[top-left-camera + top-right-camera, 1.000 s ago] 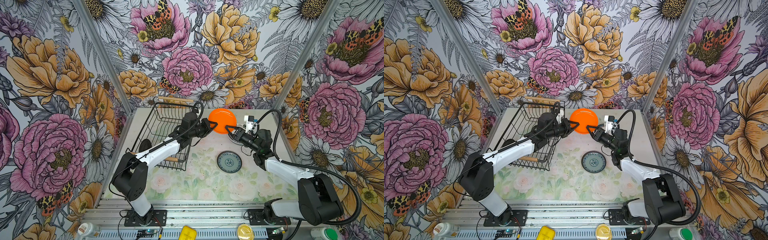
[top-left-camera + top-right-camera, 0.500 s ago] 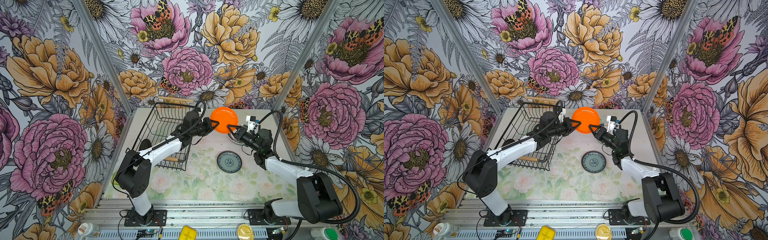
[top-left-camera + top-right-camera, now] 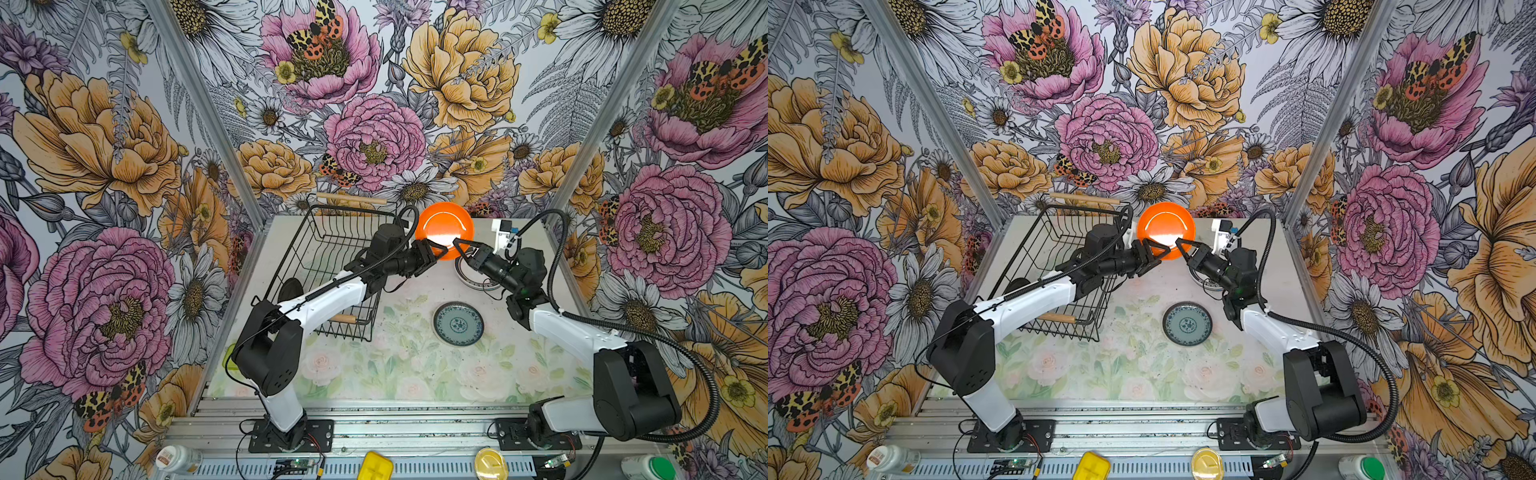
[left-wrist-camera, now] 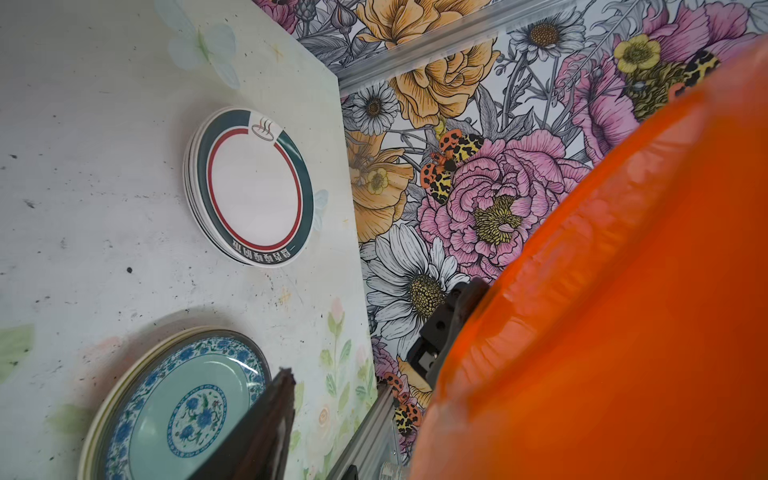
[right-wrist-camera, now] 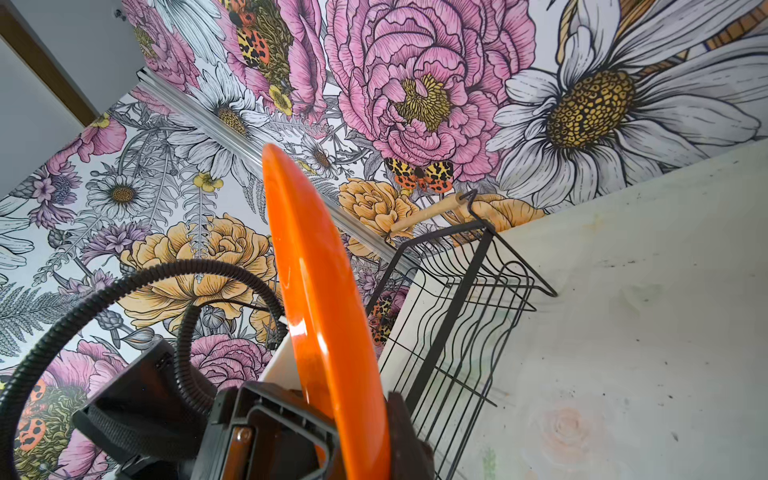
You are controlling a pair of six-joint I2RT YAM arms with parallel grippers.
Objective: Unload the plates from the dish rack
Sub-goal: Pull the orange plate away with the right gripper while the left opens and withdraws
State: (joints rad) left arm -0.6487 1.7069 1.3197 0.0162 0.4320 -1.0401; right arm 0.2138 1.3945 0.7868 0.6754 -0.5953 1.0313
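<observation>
An orange plate (image 3: 444, 227) (image 3: 1165, 226) hangs upright in the air between both grippers, right of the dish rack (image 3: 353, 209). My right gripper (image 3: 462, 248) (image 5: 353, 415) is shut on its lower rim. My left gripper (image 3: 436, 251) stands open at the plate's left edge; in the left wrist view one finger (image 4: 270, 424) stays well apart from the orange plate (image 4: 623, 311). A black plate (image 3: 290, 289) stands in the rack. On the table lie a stack topped by a blue-patterned plate (image 3: 458, 323) (image 4: 183, 411) and a stack of white teal-rimmed plates (image 4: 249, 187).
The rack has wooden rod handles at the back (image 3: 351, 198) and front (image 3: 344, 318). The white stack (image 3: 473, 282) lies right under my right gripper. Floral walls close in the back and sides. Small jars and lids (image 3: 375, 465) sit beyond the front rail.
My right gripper has closed onto the orange plate's rim. My left gripper has opened and let go of it. The plate sits slightly higher than before.
</observation>
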